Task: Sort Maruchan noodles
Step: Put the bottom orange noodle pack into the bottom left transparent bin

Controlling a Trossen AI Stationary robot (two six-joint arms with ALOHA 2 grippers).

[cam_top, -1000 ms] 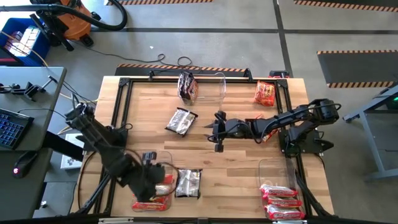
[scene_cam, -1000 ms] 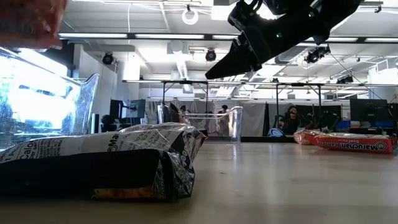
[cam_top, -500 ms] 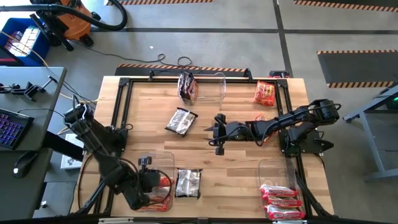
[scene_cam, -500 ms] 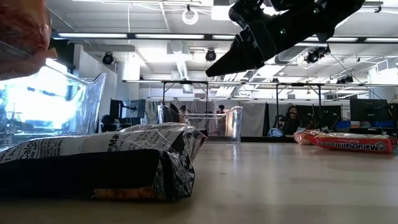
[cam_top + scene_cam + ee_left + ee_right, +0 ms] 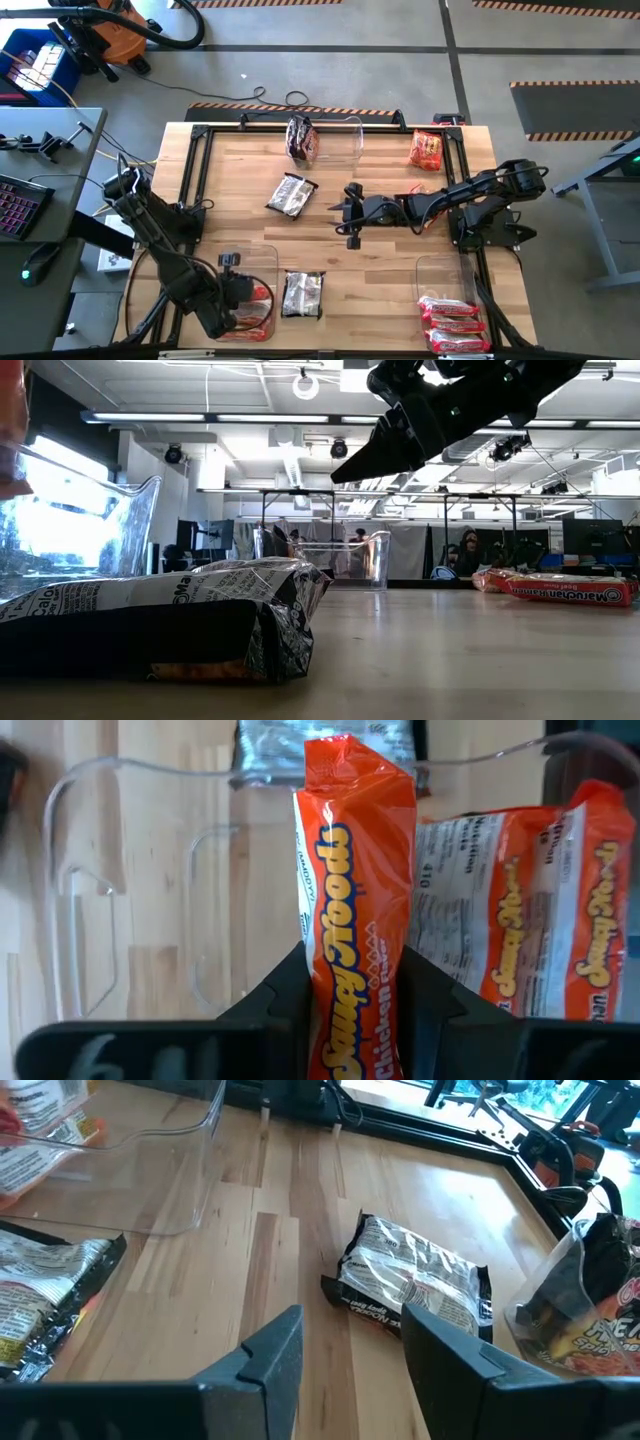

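a: your left gripper (image 5: pixel 350 1010) is clenched on an orange packet (image 5: pixel 355 890), held upright over the clear bin (image 5: pixel 262 262) at the near-left corner. another orange packet (image 5: pixel 540 910) lies inside, so that's likely the orange pile.

b: centre table?

a: a dark packet (image 5: pixel 292 194) lies loose. your right gripper (image 5: pixel 345 1345) hovers just short of it, fingers apart, nothing held; probably lined up for it.

b: far right?

a: pink packets (image 5: pixel 450 322) in the near-right bin.
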